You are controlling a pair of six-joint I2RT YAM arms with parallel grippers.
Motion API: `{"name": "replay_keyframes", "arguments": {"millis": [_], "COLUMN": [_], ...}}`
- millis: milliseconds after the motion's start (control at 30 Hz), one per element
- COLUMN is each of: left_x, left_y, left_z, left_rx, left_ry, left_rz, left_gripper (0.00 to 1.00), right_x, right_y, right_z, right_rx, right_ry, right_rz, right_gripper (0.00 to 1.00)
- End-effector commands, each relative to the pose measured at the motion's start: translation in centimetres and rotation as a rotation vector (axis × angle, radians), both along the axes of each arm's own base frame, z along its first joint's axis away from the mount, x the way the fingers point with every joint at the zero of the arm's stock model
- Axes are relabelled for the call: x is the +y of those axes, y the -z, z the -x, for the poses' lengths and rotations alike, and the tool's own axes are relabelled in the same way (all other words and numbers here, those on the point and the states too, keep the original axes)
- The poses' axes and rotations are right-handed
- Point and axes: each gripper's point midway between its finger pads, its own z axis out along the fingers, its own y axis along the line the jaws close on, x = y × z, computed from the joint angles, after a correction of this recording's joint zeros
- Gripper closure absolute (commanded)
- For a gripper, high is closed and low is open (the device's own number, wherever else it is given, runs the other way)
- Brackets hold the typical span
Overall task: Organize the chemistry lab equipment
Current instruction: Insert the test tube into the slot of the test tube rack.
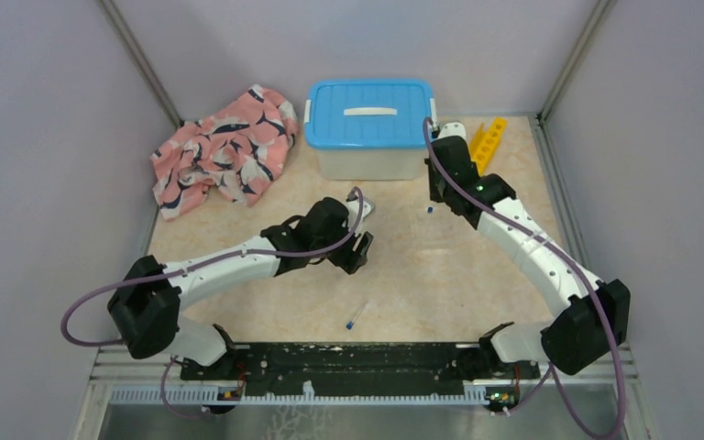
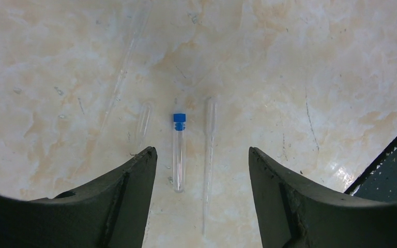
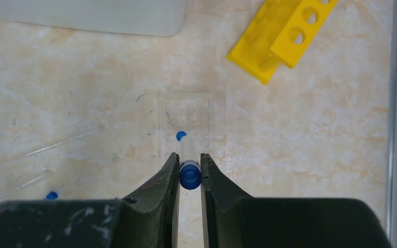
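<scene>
My right gripper [image 3: 189,156] is shut on a clear tube with a blue cap [image 3: 189,174]. It holds the tube upright over a faint clear holed tray [image 3: 192,121]. In the top view this gripper [image 1: 434,198] is in front of the bin's right end. The yellow holed rack [image 3: 279,36] lies beyond it, at the back right [image 1: 488,142]. My left gripper [image 2: 201,151] is open above the table. A blue-capped tube [image 2: 179,152] lies flat between its fingers, with a clear dropper [image 2: 210,139] to its right. Another capped tube [image 1: 356,316] lies nearer the front. I cannot make out the tongs or the ball.
A white bin with a blue lid [image 1: 368,128] stands at the back centre and a pink whale cloth [image 1: 225,151] lies at the back left. An uncapped clear tube [image 2: 142,126] and a thin glass rod [image 2: 124,67] lie left of the left gripper. Walls enclose three sides.
</scene>
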Motion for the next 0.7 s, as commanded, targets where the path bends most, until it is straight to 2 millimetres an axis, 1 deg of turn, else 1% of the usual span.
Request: {"name": "replay_keyframes", "arguments": {"millis": [0,333,667], "left_x": [-0.8,0.1,0.1], "left_y": [0.5,3.1,4.6], "left_z": [1.1,1.3,1.2], "left_rx": [0.073,0.118,0.132], "left_ry": [0.043,0.014,0.016], "left_rz": [-0.003,-0.079,-0.112], "left_gripper": [0.29,0.33,0.37], "right_x": [-1.8,-2.2,-2.4], "right_y": [0.0,3.7,6.4], "right_z": [-0.7,-0.6,-0.7], "right_rx": [-0.005,0.084,0.142], "right_ry": [0.057,0.067,0.069], "right_rz": [0.052,0.054,0.029], "right_gripper": [0.98,0.98,0.98]}}
